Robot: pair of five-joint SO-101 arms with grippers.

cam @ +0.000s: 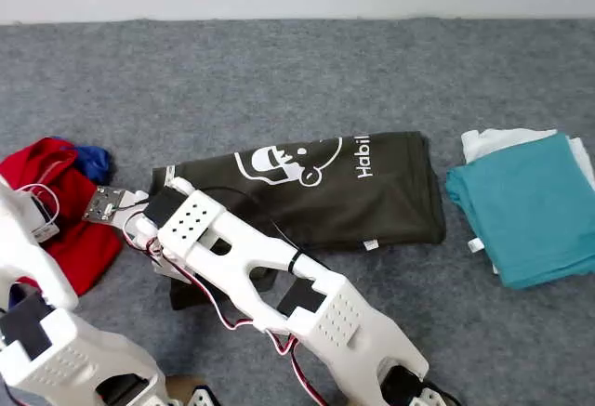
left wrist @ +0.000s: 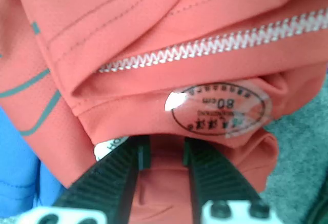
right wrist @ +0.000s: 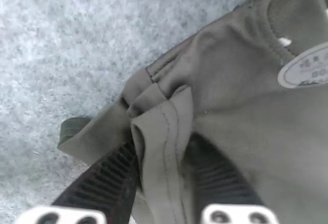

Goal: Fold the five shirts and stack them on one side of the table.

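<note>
With the right gripper (right wrist: 163,152) closing on an edge fold of the dark shirt (cam: 372,192) at its near left corner and the left gripper (left wrist: 165,146) pinching the red shirt (left wrist: 154,29) beside it, lift low and draw that fold across evenly.

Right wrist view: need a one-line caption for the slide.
Right gripper closing on a bunched edge of the dark olive shirt, grey table behind.

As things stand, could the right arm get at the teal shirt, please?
Probably not yet: the right gripper is still closing on the dark shirt, at its end away from the teal shirt. Freed, its way looks open.
</note>
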